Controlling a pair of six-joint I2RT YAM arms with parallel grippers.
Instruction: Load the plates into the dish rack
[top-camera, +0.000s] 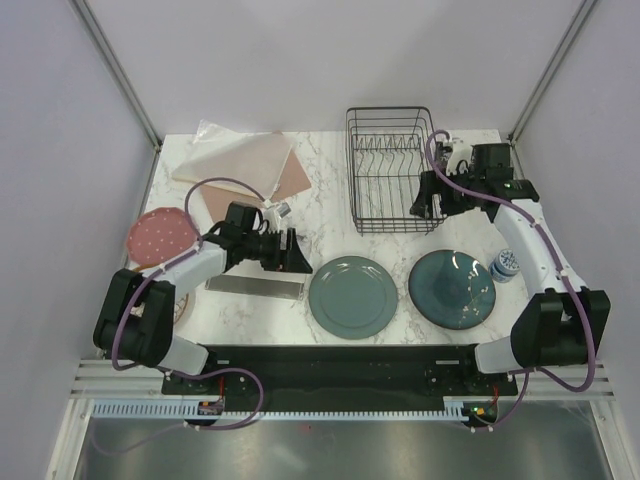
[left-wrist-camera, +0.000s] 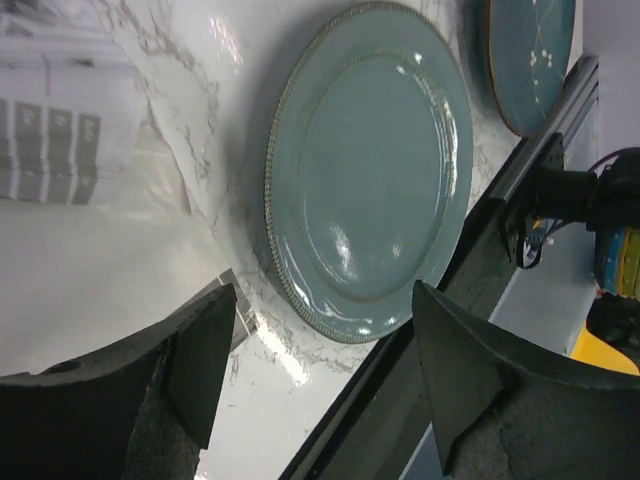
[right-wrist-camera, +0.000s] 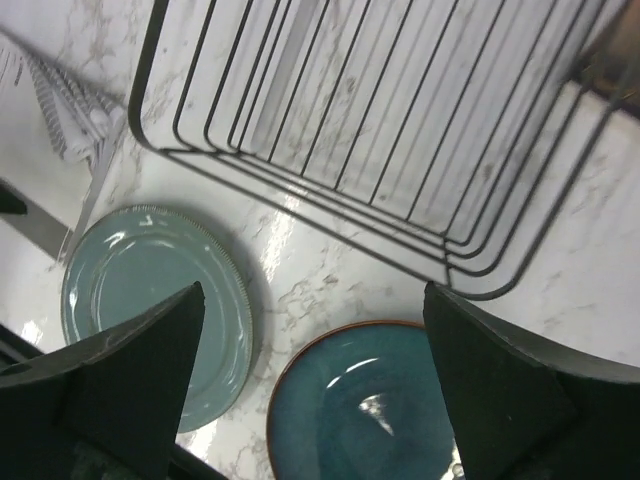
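Note:
The teal-green plate (top-camera: 352, 297) (left-wrist-camera: 370, 170) (right-wrist-camera: 150, 300) and the dark blue plate (top-camera: 452, 288) (left-wrist-camera: 525, 55) (right-wrist-camera: 370, 410) lie flat side by side near the front edge. A pink speckled plate (top-camera: 158, 235) lies at the far left. The black wire dish rack (top-camera: 388, 170) (right-wrist-camera: 380, 130) stands at the back with no plate in it. My left gripper (top-camera: 297, 258) (left-wrist-camera: 325, 350) hovers open just left of the teal plate, nothing between its fingers. Above the rack's front right corner my right gripper (top-camera: 425, 203) (right-wrist-camera: 315, 370) is open and holds nothing.
A pinkish-brown sheet (top-camera: 250, 160) lies at the back left. A grey flat strip (top-camera: 255, 287) rests under the left arm. A small blue-and-white round object (top-camera: 505, 265) stands right of the blue plate. White walls close in on both sides.

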